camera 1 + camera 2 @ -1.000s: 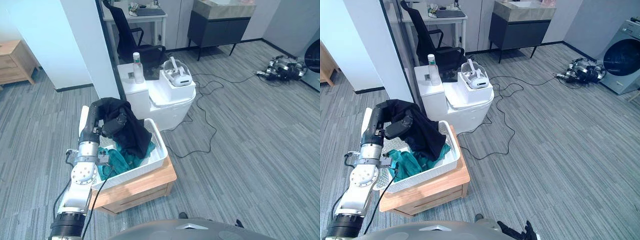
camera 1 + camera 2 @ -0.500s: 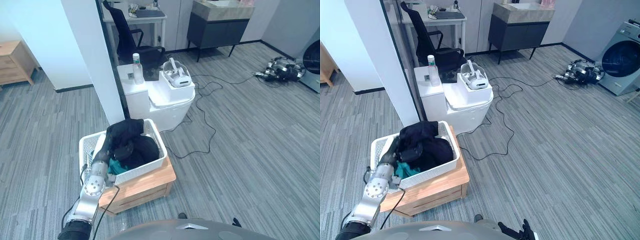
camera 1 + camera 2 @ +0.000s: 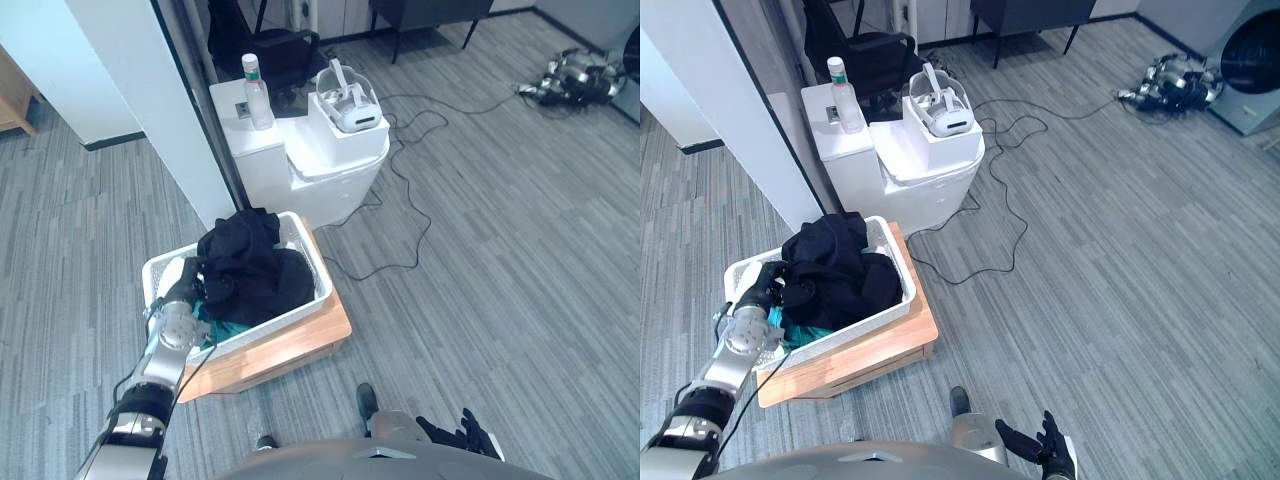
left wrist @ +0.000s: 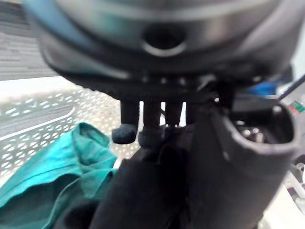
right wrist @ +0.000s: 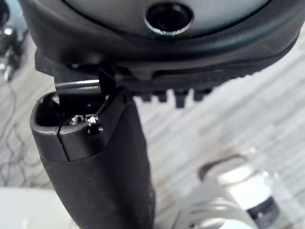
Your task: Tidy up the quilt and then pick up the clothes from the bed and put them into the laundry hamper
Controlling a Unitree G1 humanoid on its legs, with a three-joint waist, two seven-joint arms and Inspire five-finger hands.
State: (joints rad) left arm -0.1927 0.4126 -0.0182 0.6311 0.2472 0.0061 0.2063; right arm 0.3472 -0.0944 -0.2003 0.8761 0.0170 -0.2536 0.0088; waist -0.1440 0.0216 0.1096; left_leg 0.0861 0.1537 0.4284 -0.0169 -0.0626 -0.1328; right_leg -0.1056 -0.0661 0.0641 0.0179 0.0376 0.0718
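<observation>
Left eye view: the black garment [image 3: 250, 270] lay heaped in the white hamper [image 3: 275, 325] on the wooden surface [image 3: 300, 345]. The left hand [image 3: 185, 290] sat inside the hamper at the heap's 9 o'clock edge.

Right eye view: the right hand [image 3: 1040, 447] hung at 6 o'clock above the floor, its fingers [image 3: 1046, 428] splayed wide and empty.

Left wrist view: the left fingers [image 4: 125, 133] were straight, their tips pressed into the black garment. A teal garment [image 4: 47, 176] lay beside it against the hamper's perforated wall.

Right wrist view: the right hand held nothing.
</observation>
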